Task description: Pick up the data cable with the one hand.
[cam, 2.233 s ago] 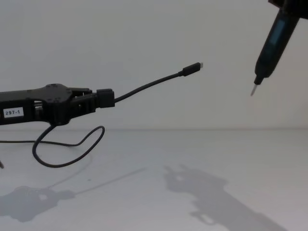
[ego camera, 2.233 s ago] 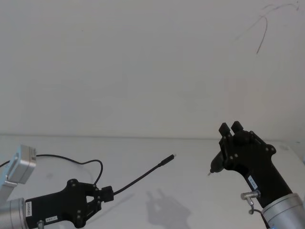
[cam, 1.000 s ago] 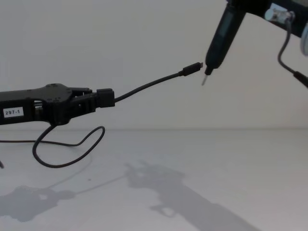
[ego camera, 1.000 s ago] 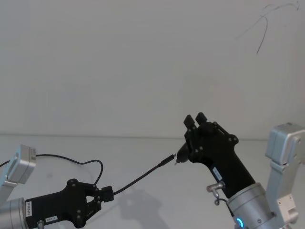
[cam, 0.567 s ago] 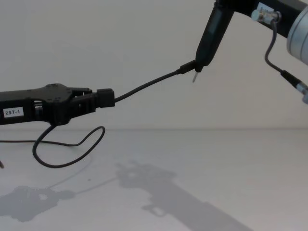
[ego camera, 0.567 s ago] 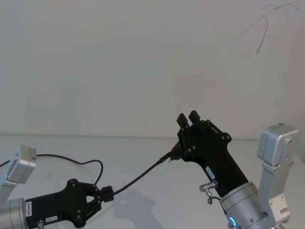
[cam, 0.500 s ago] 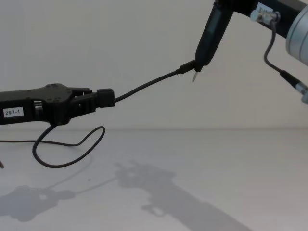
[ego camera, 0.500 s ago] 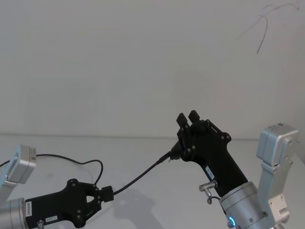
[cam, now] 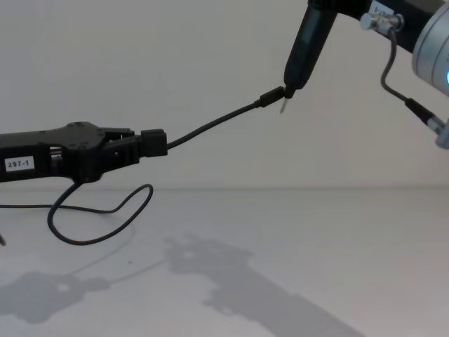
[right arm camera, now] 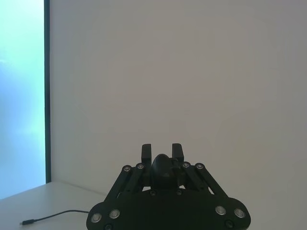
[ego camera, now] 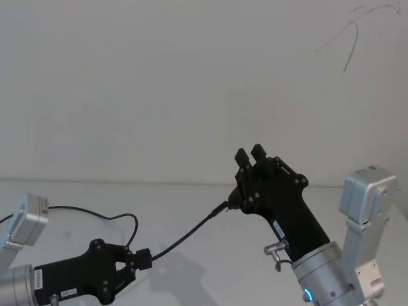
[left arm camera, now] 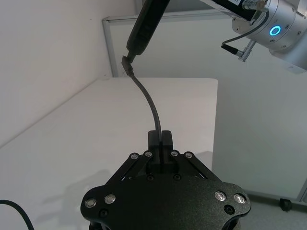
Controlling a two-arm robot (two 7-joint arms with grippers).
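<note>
The data cable [cam: 210, 126] is a thin black cable held up over the white table. My left gripper [cam: 151, 142], black with a white label [cam: 17, 163], is shut on it at the lower left of the head view [ego camera: 141, 259]. The cable's small plug [cam: 272, 96] points up and to the right. My right gripper [ego camera: 250, 154] is shut on a black pen-shaped tool [cam: 309, 42], whose lower end touches the plug [left arm camera: 127, 67]. The tool's needle tip [cam: 283, 107] sits just below the plug. In the left wrist view the cable [left arm camera: 151, 103] rises from my left gripper [left arm camera: 160, 139].
Slack cable hangs in a loop under my left arm. A thin wire [cam: 400, 84] hangs off my right wrist [ego camera: 319, 280]. The table edge [left arm camera: 215, 120] runs near the right arm. A thin cable [right arm camera: 53, 218] lies on a white surface.
My right gripper has carried the pen-shaped tool left across the table until it met the cable's plug. The left gripper and the cable have stayed where they were.
</note>
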